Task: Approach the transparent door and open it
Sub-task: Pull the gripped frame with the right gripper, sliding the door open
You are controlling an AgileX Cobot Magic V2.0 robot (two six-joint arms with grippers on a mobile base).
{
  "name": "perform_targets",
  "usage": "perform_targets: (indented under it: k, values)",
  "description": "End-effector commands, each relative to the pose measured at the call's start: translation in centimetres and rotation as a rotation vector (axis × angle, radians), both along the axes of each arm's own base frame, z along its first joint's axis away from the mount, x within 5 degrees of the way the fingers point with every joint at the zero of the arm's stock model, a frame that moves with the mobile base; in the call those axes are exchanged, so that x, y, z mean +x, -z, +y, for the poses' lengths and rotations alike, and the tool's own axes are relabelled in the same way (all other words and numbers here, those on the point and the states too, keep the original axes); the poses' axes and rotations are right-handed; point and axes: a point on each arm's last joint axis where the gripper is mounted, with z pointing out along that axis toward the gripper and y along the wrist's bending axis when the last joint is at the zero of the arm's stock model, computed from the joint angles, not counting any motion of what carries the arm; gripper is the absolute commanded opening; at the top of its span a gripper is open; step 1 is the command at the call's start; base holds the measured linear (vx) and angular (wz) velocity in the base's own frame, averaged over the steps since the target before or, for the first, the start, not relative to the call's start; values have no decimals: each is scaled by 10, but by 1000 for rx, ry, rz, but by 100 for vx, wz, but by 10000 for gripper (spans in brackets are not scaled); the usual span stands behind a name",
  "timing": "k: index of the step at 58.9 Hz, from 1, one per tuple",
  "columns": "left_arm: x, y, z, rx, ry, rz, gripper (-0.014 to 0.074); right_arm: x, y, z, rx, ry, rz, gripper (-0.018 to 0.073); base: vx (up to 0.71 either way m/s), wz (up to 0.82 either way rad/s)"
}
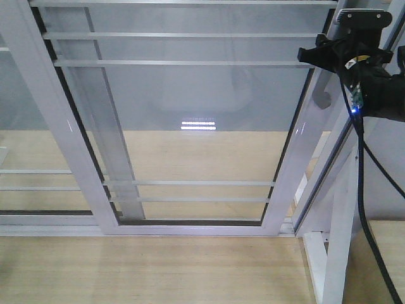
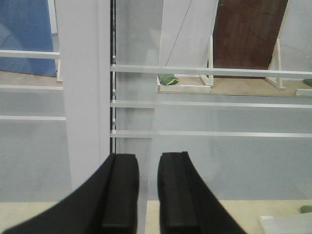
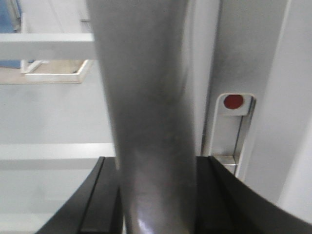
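Nearest, the right hand [image 3: 156, 168] is closed around the grey handle [image 3: 146, 97], which fills the space between its two black fingers. The left hand [image 2: 147, 163] holds nothing; its fingers stand a little apart, just before the glass. The transparent door [image 1: 190, 101] stands across the wooden surface [image 1: 158, 272], with the handle on its right vertical edge. Beside the handle is a white plate with a red dot [image 3: 234, 101]. Behind the glass, far away, are a small green object [image 2: 168, 79] and a brown panel [image 2: 248, 34].

Lab hall with freestanding panels [image 2: 187, 39]
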Motion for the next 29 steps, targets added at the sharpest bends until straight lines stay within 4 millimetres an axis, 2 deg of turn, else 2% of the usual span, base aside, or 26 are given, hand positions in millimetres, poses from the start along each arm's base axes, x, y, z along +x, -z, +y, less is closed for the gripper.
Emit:
perform_targets:
  k: [1, 15, 29]
  values:
    - [0, -18, -1, -25, 9, -116, 283, -3, -38, 22, -39, -80, -142, 330, 0, 0]
    - [0, -18, -1, -25, 9, -116, 283, -6, -38, 38, -27, -115, -143, 330, 0, 0]
    - [0, -18, -1, -25, 9, -116, 283, -12, -39, 68, -21, -184, -156, 330, 0, 0]
